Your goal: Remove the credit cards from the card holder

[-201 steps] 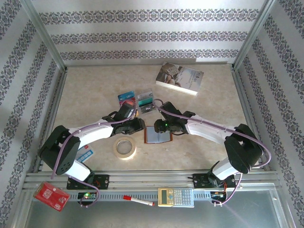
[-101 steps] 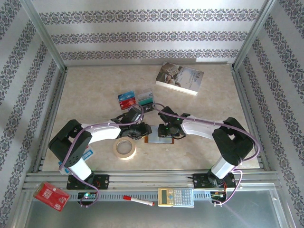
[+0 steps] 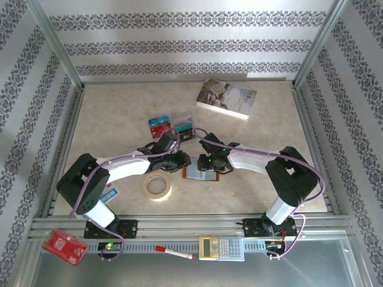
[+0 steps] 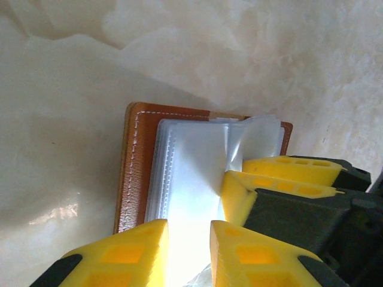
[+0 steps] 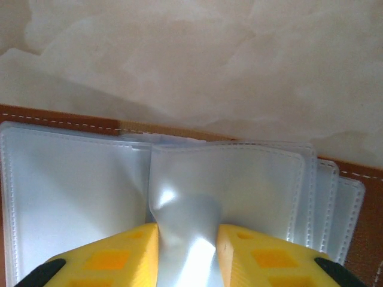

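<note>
**Sleeves look bare as both grippers work the open card holder**

Your right gripper [image 5: 187, 234] pinches one clear sleeve [image 5: 230, 179], crumpling it between its yellow jaws. Your left gripper [image 4: 188, 233] stands over the neighbouring sleeves, jaws narrowly apart; whether plastic is caught between them cannot be told. Under both lies the card holder [image 4: 136, 161], spread open on the table [image 3: 119, 113] between the arms. Just beyond it, several credit cards [image 3: 160, 125] lie loose on the table, apparently already out. The sleeves in sight look empty; only a card hidden deeper would be left.
</note>
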Motion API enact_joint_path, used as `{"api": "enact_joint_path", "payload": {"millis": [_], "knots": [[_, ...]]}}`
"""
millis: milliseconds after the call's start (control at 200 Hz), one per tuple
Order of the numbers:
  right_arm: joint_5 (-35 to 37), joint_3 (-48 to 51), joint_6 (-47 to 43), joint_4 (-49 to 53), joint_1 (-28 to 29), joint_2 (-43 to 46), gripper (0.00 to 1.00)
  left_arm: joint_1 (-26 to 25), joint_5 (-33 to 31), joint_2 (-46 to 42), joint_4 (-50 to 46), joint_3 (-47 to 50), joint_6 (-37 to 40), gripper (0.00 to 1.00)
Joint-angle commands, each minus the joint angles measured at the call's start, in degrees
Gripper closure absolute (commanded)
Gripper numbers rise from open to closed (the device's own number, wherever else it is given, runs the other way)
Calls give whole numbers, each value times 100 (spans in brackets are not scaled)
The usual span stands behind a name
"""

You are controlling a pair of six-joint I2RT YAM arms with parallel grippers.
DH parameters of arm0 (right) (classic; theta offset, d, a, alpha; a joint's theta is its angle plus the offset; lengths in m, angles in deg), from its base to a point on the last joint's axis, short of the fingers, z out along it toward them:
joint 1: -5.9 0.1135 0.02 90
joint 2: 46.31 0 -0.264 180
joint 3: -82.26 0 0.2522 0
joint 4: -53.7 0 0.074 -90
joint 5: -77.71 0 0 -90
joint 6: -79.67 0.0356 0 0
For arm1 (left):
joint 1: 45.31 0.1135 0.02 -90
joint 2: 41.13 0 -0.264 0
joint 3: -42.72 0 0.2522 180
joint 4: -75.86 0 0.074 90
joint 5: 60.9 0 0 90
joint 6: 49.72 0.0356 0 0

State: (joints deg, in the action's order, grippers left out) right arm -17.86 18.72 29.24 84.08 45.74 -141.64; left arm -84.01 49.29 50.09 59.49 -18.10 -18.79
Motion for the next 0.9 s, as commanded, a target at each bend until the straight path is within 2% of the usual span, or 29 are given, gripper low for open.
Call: {"api": "enact_joint_path", "payload": {"millis": [0,265,480,610,759,894], "knots": [[16,241,95,133,-97,-276,67,-116,109,49,21,-96,-52,75],[11,276,77,134,-133,-285,68,-164,68,404,-315,-333,112,74],[-4,258,59,129,-140,-302,69,-173,-450,370,-744,-355,224,70],[-23,263,53,111,-149,-315,69,-191,-371,437,-662,-362,247,70],[-67,282,51,68,-189,-298,70,-208,-196,528,-424,-384,229,74],[-125,311,51,26,-255,-269,70,-208,-289,443,-532,-418,295,78]]}}
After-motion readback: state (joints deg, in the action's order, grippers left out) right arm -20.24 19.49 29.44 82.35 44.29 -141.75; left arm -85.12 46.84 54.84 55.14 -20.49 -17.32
